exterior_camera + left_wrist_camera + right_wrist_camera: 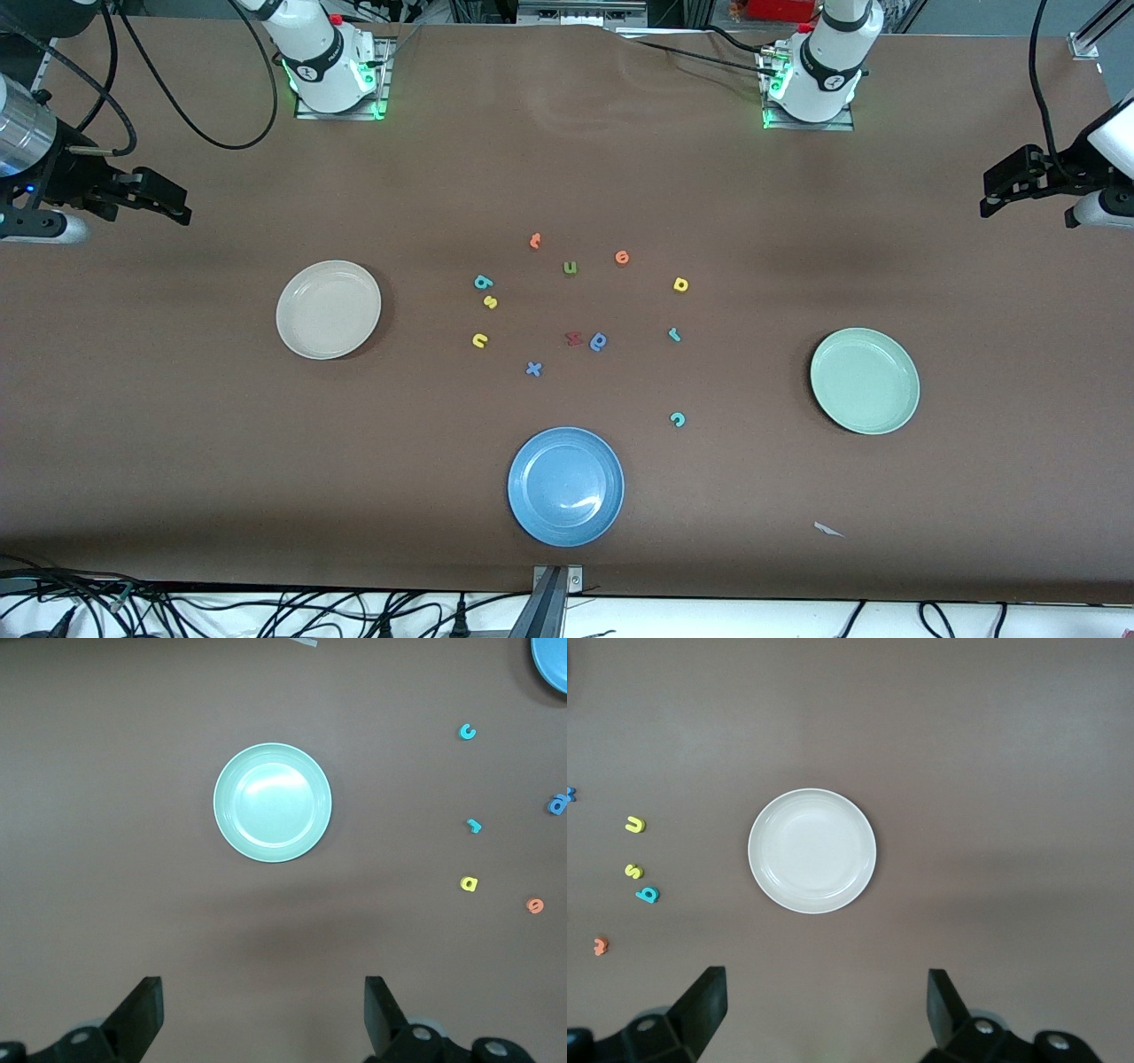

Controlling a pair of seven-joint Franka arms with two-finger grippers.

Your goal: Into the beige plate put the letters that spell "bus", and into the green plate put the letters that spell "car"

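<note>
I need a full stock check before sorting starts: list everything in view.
beige plate: one, cream, toward the right arm's end.
green plate: one, pale mint, toward the left arm's end.
blue plate: one, nearest the front camera.
"bus" letters: teal b, yellow s, yellow u, beside the beige plate.
"car" letters: teal c, yellow a, teal r.
other letters: six, mid-table.
left pincer: open, waiting.
right pincer: open, waiting.

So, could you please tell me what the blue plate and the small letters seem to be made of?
Blue plate: probably glazed ceramic or hard plastic, glossy, given the bright highlight on it. Letters, such as the teal c: apparently matte foam, flat colour without shine.
</note>
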